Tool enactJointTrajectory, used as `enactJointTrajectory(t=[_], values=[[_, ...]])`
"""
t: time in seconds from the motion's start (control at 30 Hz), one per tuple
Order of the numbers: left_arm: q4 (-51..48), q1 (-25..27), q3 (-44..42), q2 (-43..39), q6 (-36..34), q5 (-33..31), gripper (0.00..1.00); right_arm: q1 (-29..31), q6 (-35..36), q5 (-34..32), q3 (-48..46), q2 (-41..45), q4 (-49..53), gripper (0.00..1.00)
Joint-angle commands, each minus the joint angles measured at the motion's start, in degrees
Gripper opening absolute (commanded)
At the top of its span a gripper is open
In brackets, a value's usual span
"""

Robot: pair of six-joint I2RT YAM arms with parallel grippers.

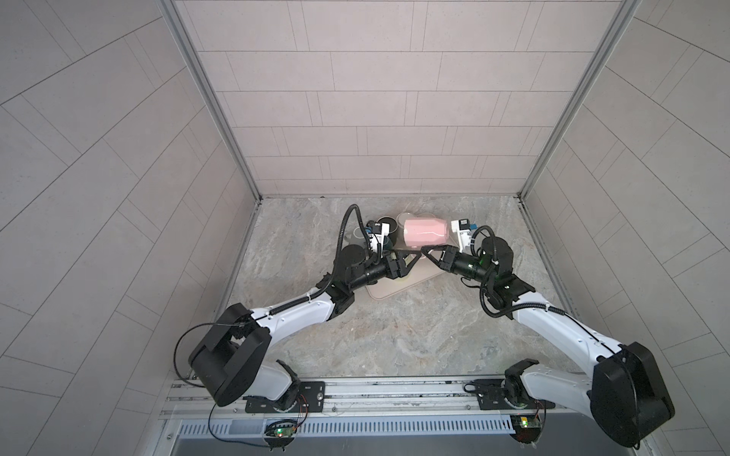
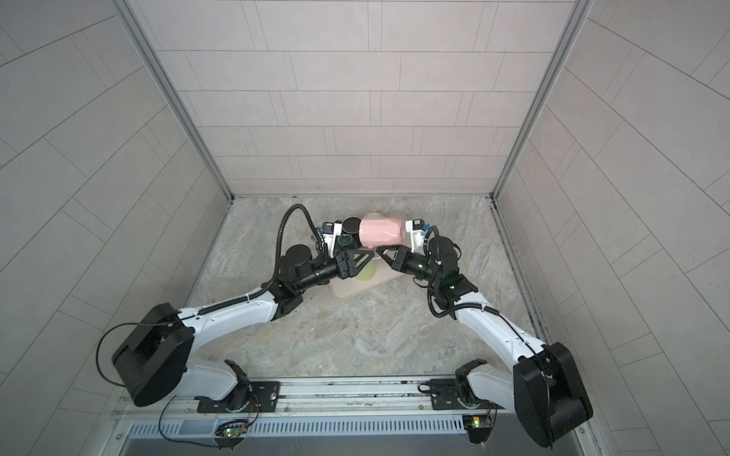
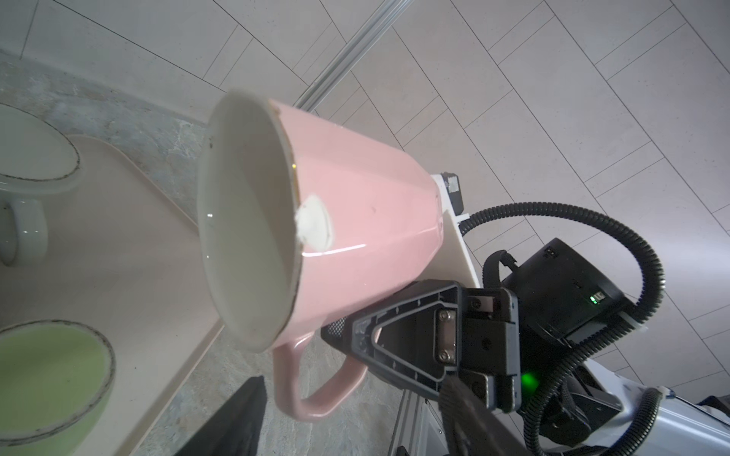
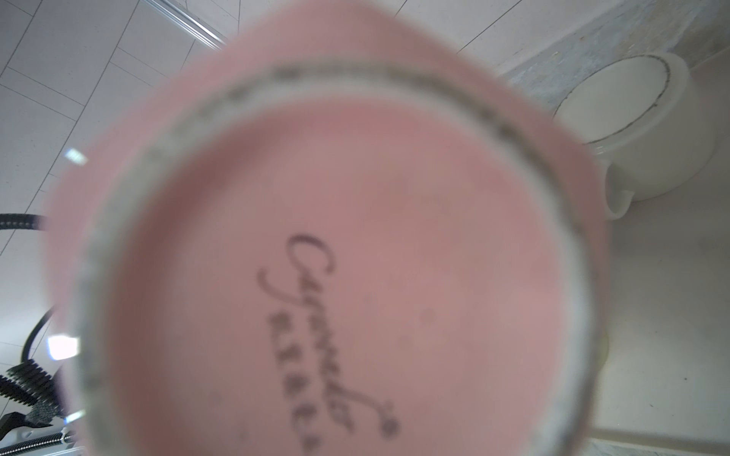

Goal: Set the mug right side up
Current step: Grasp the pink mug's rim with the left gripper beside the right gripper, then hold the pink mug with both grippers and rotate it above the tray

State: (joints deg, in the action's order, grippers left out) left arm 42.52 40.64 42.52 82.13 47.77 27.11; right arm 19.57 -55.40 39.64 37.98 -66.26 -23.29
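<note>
The pink mug (image 1: 426, 232) (image 2: 380, 232) lies on its side in the air above the beige tray (image 1: 385, 293), its white mouth toward the left arm. In the left wrist view the mug (image 3: 355, 221) has its handle (image 3: 316, 398) hanging down. My right gripper (image 1: 424, 251) (image 3: 339, 333) is shut on the far part of that handle. The mug's base (image 4: 355, 256) fills the right wrist view and hides the right jaws. My left gripper (image 1: 414, 256) (image 3: 353, 393) is open, its fingers apart on either side of the handle and touching nothing.
On the tray (image 3: 118, 237) stand a green cup (image 3: 47, 375), an upside-down white mug (image 3: 31, 158) (image 4: 632, 130), and dark mugs (image 1: 385, 227) behind the left wrist. The marble counter meets tiled walls at the back and on both sides.
</note>
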Motion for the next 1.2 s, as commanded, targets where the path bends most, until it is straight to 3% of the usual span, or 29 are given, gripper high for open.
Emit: enactJointTrajectory(t=[0.0, 0.23, 0.6, 0.8, 1.17], values=[[4.0, 0.3, 1.9, 1.1, 1.6, 1.3, 0.71, 0.4, -2.9, 1.7, 1.3, 1.8, -11.8, 0.0], [4.4, 0.2, 3.1, 2.2, 1.6, 1.5, 0.61, 0.7, -4.7, 1.6, 0.4, 1.4, -14.5, 0.0], [5.3, 0.3, 4.4, 3.2, 1.0, 3.1, 0.54, 1.3, -4.9, 3.0, -0.8, 1.0, -16.4, 0.0], [5.0, 0.3, 4.3, 2.9, 0.4, 2.6, 0.4, 1.3, -5.1, 2.9, -1.2, 0.4, -17.3, 0.0], [2.4, 0.3, 5.2, 2.3, -1.2, 2.5, 0.22, 1.4, -5.0, 2.7, -1.6, -1.0, -18.1, 0.0]])
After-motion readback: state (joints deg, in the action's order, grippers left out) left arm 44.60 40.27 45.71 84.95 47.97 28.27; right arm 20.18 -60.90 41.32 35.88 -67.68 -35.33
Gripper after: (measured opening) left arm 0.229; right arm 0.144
